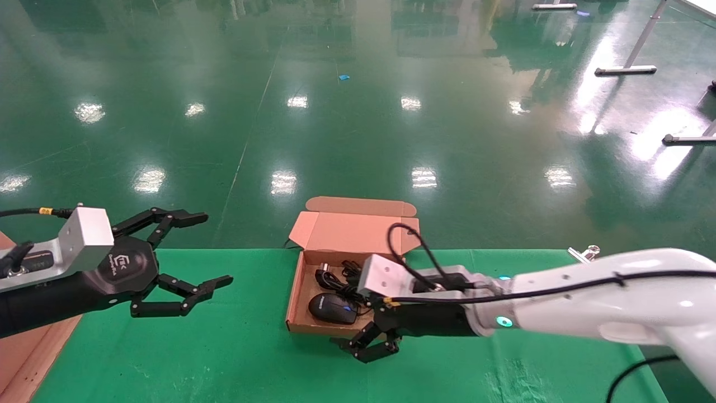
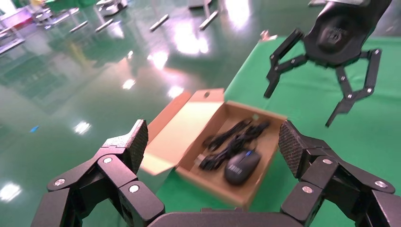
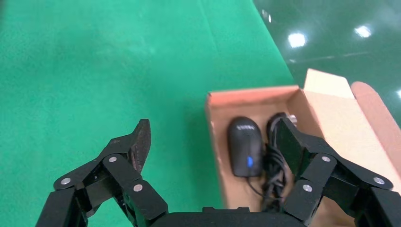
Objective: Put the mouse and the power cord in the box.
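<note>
We see the box (image 1: 341,263) standing open at the far edge of the green worktop (image 1: 235,347), with its lid (image 1: 358,226) tilted up and back toward the green floor (image 1: 358,112). Inside the box, the mouse (image 1: 333,308) lies in the near part, and the power cord (image 1: 338,278) lies just beside it, toward the lid side; both rest on the bottom of the box. Our right gripper (image 1: 366,347) hangs above the worktop at the near right corner of the box, and its fingers (image 3: 137,144) are spread wide and hold nothing. Our left gripper (image 1: 193,254) is held well to the left of the box, above the worktop, and its fingers (image 2: 135,142) are also spread apart with nothing between them.
</note>
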Robot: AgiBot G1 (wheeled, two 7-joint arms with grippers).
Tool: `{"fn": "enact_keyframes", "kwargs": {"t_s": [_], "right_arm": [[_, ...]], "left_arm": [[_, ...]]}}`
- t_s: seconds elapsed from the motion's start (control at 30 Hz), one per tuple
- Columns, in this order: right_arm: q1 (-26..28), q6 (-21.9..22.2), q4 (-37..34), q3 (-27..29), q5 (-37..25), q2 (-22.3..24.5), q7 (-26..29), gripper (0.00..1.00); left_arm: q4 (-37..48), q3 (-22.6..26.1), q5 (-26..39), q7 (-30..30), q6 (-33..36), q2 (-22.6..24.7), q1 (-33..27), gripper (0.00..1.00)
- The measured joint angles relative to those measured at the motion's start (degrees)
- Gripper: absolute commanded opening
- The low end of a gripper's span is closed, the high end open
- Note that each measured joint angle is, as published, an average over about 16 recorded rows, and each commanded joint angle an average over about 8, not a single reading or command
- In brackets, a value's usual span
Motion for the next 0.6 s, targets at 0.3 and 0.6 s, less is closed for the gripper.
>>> {"fn": "enact_keyframes", "kwargs": {"t_s": [0.3, 0.6], "right_arm": [[-5.65, -7.3, 5.83, 10.13, 5.94, 6.53, 1.9, 1.0], [-11.31, -14.6, 11.66, 20.27, 11.87, 13.06, 3.8, 1.0]], "left_arm": [[-7.6, -2.27, -2.46, -7.12, 2.23, -0.94, 2.62, 1.0], [-15.21, -4.54, -4.92, -14.24, 4.47, -1.88, 5.24, 1.0]]}}
